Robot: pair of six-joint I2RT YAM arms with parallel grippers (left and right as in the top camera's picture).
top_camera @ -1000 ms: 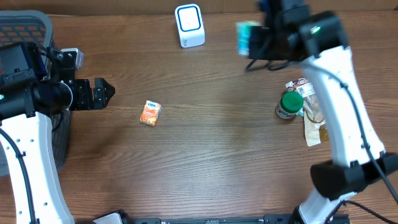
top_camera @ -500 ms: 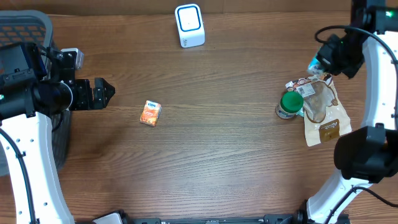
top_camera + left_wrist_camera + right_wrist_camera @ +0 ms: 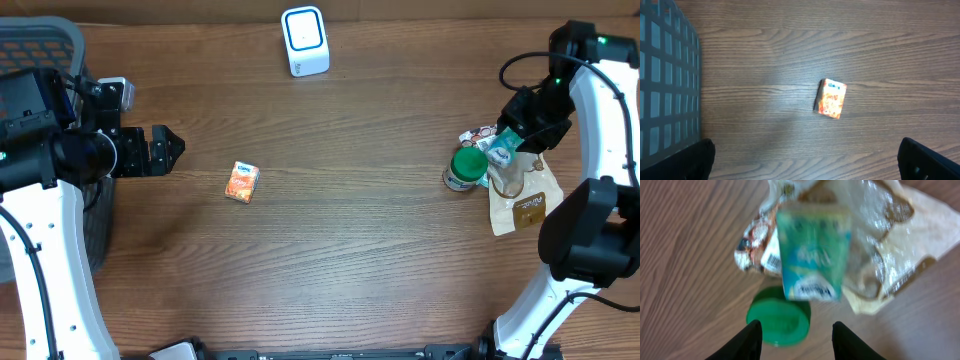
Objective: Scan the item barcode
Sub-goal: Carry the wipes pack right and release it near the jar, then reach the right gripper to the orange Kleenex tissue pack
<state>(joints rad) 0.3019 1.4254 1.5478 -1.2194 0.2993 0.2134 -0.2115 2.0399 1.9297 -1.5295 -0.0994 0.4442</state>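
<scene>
Desk (image 3: 350, 260): I read a brown wood-grain top, smooth, low sheen. Scanner (image 3: 304, 41): white plastic, glossy. Orange box (image 3: 241, 182): printed card, slight gloss. Teal carton (image 3: 812, 250): printed face, shiny, blurred on my feed. Jar lid (image 3: 778, 316): green plastic, smooth. Pouch window: crinkled clear film, glinting. Pouch (image 3: 530, 205): tan, paper-like, matt. Basket (image 3: 665, 75): grey plastic grid, matt.

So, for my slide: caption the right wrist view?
Right gripper open over a teal box, green-lidded jar, tan pouch and printed packet.
</scene>
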